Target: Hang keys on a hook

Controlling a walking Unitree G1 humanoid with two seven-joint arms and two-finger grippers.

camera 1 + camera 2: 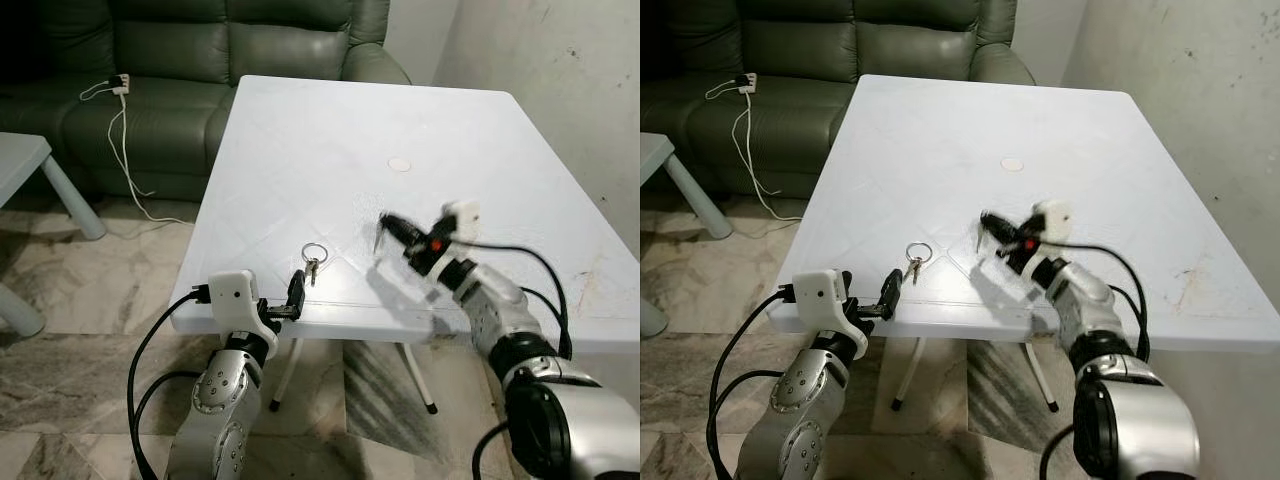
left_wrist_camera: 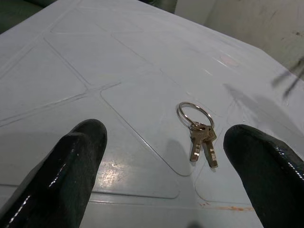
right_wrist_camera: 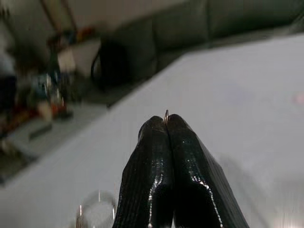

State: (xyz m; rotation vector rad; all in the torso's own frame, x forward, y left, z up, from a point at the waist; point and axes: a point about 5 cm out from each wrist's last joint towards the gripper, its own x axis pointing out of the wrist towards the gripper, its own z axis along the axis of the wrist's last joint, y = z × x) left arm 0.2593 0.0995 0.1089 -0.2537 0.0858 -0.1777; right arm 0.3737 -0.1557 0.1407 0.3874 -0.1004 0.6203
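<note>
**Left eye view.** One white table (image 1: 330, 130) stands before one sofa (image 1: 200, 50). The keys (image 1: 313, 262) lie flat on the table, toward 7 o'clock from its middle and near the front edge. The left gripper (image 1: 295, 295) sits at that edge, at about 7 o'clock of the keys and just beside them. The right gripper (image 1: 392, 225) hangs above the table at 3 o'clock of the keys, well apart from them and blurred. One round mark (image 1: 400, 164) lies at 12 o'clock of the right gripper.

**Right eye view.** Same layout. The ring points toward 12 o'clock and the blades toward 6.

**Left wrist view.** The left gripper's fingers (image 2: 71, 161) are spread wide and hold nothing. The keys rest ahead between them, closer to one finger. Count: two keys on one ring.

**Right wrist view.** The right gripper's fingers are pressed together, with a thin wire (image 3: 166, 115) pinched at their tips. This may be the hook, but blur leaves that unsure.

**Step in hand (judged).** The step is to pick up the keys. The left gripper should advance low until its fingertips straddle the blades. It should close on the loose blades rather than on the ring, so the ring stays free for hanging, and then lift straight up.
</note>
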